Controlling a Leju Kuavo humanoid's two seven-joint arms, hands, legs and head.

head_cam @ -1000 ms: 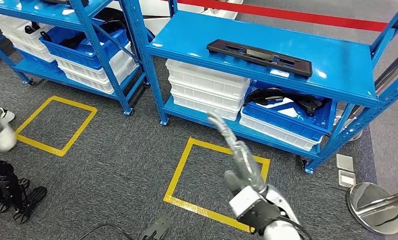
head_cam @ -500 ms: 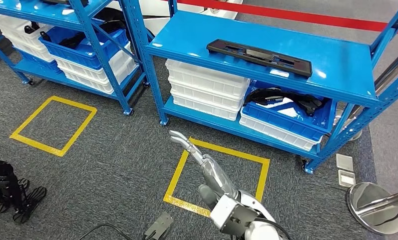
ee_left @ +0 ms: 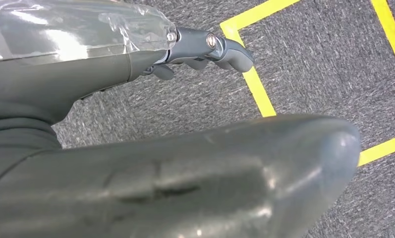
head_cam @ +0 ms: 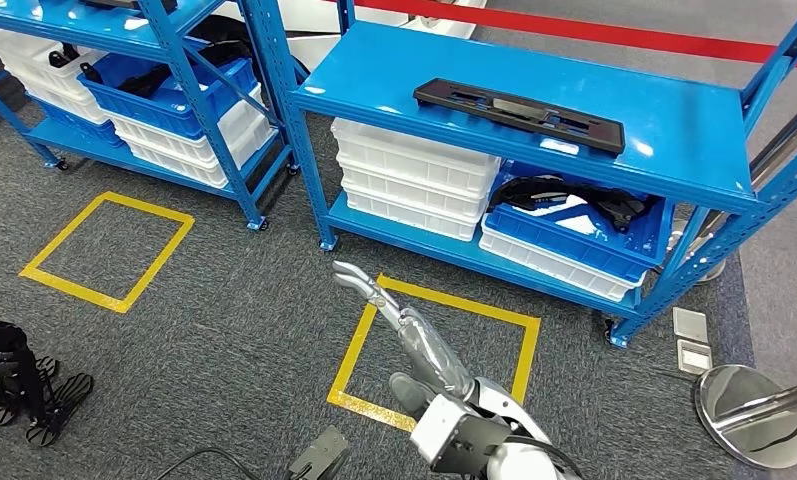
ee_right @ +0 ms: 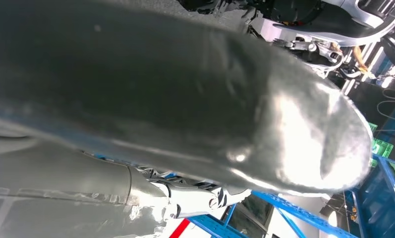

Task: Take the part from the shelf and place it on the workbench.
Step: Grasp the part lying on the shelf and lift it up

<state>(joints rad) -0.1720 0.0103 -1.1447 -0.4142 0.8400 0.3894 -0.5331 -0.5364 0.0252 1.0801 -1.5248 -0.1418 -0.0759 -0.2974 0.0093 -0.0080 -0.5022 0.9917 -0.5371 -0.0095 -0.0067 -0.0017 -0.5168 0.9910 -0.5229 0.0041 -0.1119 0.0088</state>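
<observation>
My right hand (head_cam: pixel 414 335) has swung down and left, fingers spread, holding nothing. The part (head_cam: pixel 519 114) lies untouched on the shelf (head_cam: pixel 674 130) top; reach not begun.

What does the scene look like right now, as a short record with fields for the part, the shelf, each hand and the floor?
part: long black part lying flat on the blue shelf's top level, untouched
below it: stacked white bins and a blue bin holding dark items
right hand: fingers extended, holding nothing, raised over the yellow floor square
left hand: empty, over grey carpet and yellow tape
task state: part not yet taken
</observation>
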